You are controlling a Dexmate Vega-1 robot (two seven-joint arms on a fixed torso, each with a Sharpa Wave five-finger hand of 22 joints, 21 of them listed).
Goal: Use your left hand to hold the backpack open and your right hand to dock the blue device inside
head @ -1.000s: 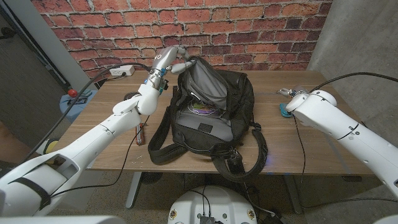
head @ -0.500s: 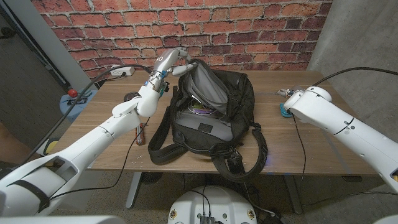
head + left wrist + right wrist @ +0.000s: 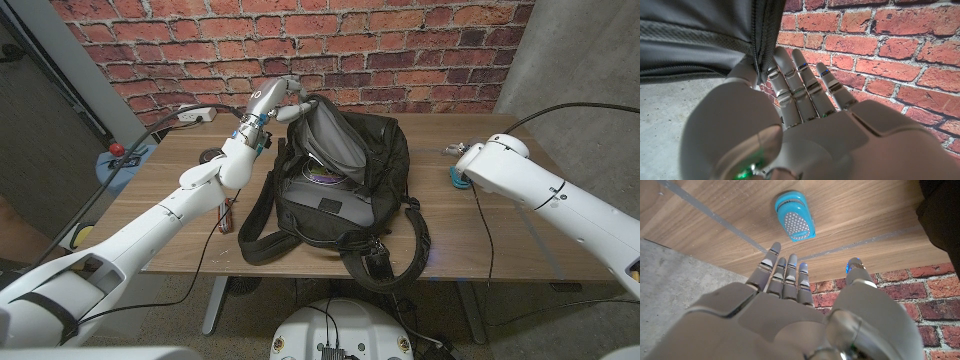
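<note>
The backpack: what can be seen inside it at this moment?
Inside the open backpack there is grey lining, a dark inner pocket panel and a small round shiny thing that I cannot identify. The front wall covers the deeper part. The blue device lies outside, on the table.

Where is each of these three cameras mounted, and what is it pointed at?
Head view: on the robot's head, looking down at the table; both arms show.
Left wrist view: on the left wrist; left hand grips the backpack rim.
Right wrist view: on the right wrist; open right hand above the blue device.
Shared: the backpack and device also appear from the head.
</note>
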